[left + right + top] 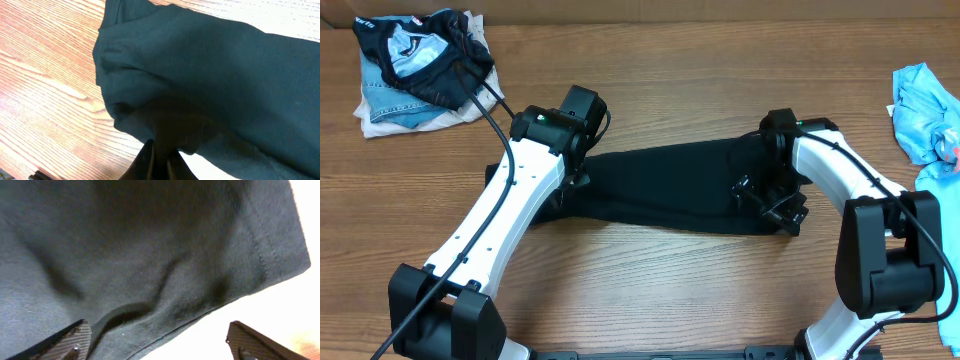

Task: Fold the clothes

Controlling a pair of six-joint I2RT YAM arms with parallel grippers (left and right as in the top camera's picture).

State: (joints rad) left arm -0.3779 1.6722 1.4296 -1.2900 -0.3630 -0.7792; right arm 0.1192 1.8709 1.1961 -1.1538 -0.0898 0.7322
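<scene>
- Black shirt point(670, 190): lies mid-table point(650, 290) as a long narrow band, already doubled lengthwise by the look of it.
- Left gripper point(572, 180): at the band's left end. Its wrist view shows the jaws narrow, apparently shut on nothing, well above the cloth.
- Right gripper point(775, 205): at the band's right end. Its fingers point(75, 340) are wide apart over the stitched hem and hold nothing.
- Pile of clothes point(420, 70): at the far left corner, well apart from the shirt.
- Light blue garment point(925, 110): at the right edge, well apart.
- Step in hand, as I judge it: the crosswise fold of the band, with neither end gripped yet.
- Next move calls for the right jaws to close on the hem through every layer. One end then goes over onto the other, with the edges kept square and the cloth not dragging.
</scene>
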